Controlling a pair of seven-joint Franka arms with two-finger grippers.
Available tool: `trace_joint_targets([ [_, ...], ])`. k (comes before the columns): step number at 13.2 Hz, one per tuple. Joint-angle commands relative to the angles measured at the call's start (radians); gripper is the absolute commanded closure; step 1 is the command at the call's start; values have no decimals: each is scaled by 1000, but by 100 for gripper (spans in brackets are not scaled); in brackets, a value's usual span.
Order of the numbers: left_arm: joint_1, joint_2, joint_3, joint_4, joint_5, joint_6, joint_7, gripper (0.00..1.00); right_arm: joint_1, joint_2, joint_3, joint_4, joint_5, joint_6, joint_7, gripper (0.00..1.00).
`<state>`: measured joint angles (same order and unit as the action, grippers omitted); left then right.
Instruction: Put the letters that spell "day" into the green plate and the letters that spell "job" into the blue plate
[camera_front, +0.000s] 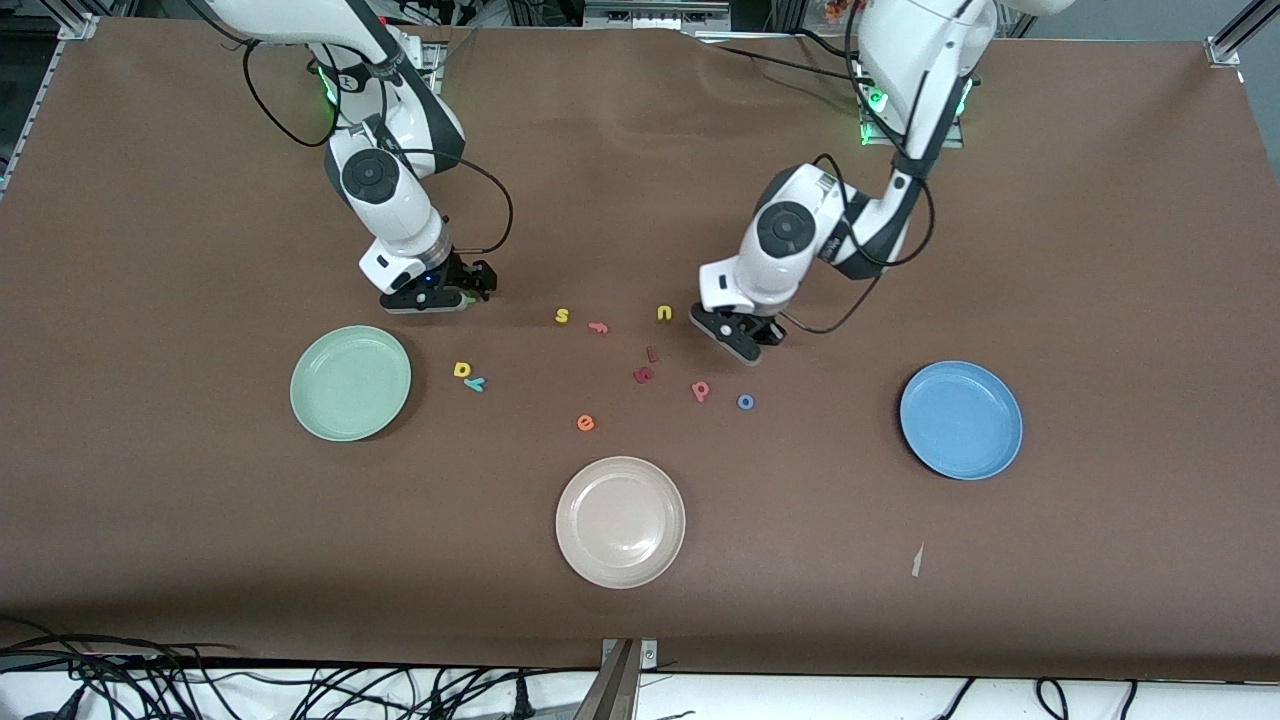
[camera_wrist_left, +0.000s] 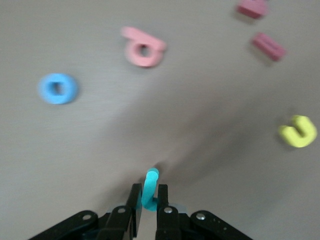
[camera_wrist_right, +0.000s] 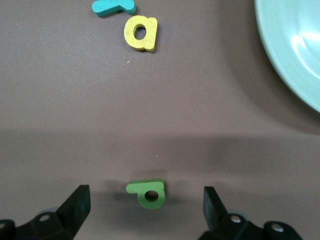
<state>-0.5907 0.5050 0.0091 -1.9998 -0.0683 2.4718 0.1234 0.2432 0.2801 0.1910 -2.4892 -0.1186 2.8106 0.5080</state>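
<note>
My left gripper (camera_wrist_left: 148, 189) is shut on the teal "j" (camera_wrist_left: 151, 176), which stands upright between the fingers just over the table beside the yellow "u" (camera_front: 664, 313). The blue "o" (camera_front: 745, 402) and salmon-pink "p" (camera_front: 701, 390) lie nearer the front camera. My right gripper (camera_wrist_right: 145, 196) is open and low over the table, with the dark green "a" (camera_wrist_right: 146, 192) lying flat between its fingers. The yellow "d" (camera_front: 462, 370) and teal "y" (camera_front: 476, 383) lie together beside the green plate (camera_front: 350, 383). The blue plate (camera_front: 961, 420) sits toward the left arm's end.
A beige plate (camera_front: 620, 521) sits nearest the front camera. A yellow "s" (camera_front: 562, 316), an orange "f" (camera_front: 598, 327), two dark red letters (camera_front: 644, 375) and an orange "e" (camera_front: 586, 423) are scattered mid-table. A paper scrap (camera_front: 917, 560) lies near the front edge.
</note>
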Motion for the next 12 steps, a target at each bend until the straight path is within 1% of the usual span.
trace_joint_targets([
  [1,95,-86,-6,26,27,-160,19,100,2,22,1,-4,-13,49,4,0],
  [2,154,-100,-9,33,27,-180,24,100,2,28,1,-5,-13,55,6,1],
  [4,236,-117,-8,47,28,-249,33,100,4,28,1,-7,-15,55,6,2],
  [6,299,-120,-6,70,28,-316,83,100,4,28,1,-7,-15,55,6,8],
  [7,337,-115,-6,84,28,-329,128,100,5,28,1,-7,-15,55,6,12],
  [8,377,-109,-6,85,28,-329,180,100,5,28,1,-7,-15,55,6,13],
  [9,408,-97,-6,88,28,-323,221,100,5,28,1,-7,-15,55,6,16],
  [10,445,-68,-6,111,28,-318,257,100,5,28,1,-7,-15,55,6,19],
  [12,482,-10,-6,163,33,-318,329,100,5,30,-1,-7,-15,55,6,23],
])
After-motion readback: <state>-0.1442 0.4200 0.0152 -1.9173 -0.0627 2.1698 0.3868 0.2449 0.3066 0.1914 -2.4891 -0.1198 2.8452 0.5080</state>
